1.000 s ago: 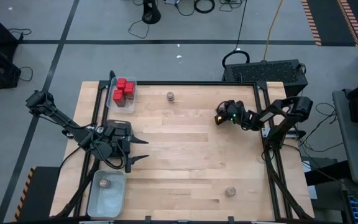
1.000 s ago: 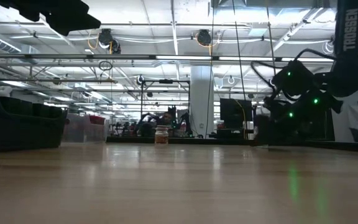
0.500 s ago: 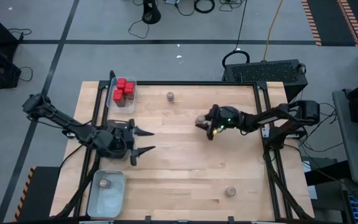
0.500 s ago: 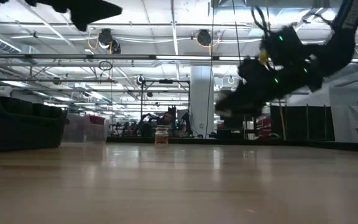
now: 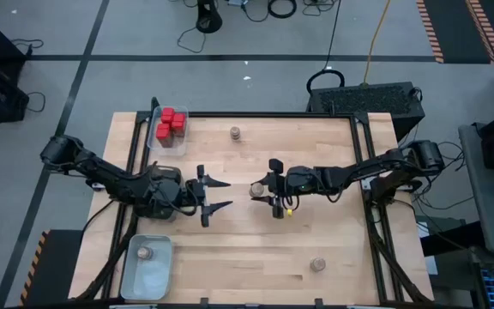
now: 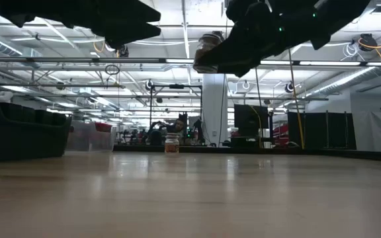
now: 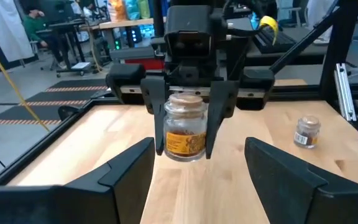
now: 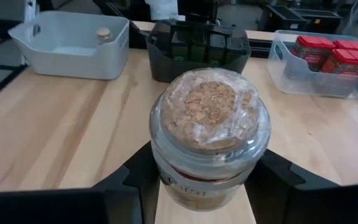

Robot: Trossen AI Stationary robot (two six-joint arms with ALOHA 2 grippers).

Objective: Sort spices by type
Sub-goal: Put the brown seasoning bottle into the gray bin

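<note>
Handover mid-air: my right gripper [image 5: 258,188] is clamped on a short round glass jar w/ cork lid [image 7: 184,127], facing my left gripper [image 5: 216,195], fingers spread. I'd slide the left's fingers round the jar body, squeeze, and only then let go w/ the right.

You will find no readable text in any current view. The held jar [image 7: 184,129], centre of the left wrist frame, carries an orange label, print too small to read. In the right wrist frame its label shows only an illegible edge, lower centre.
</note>
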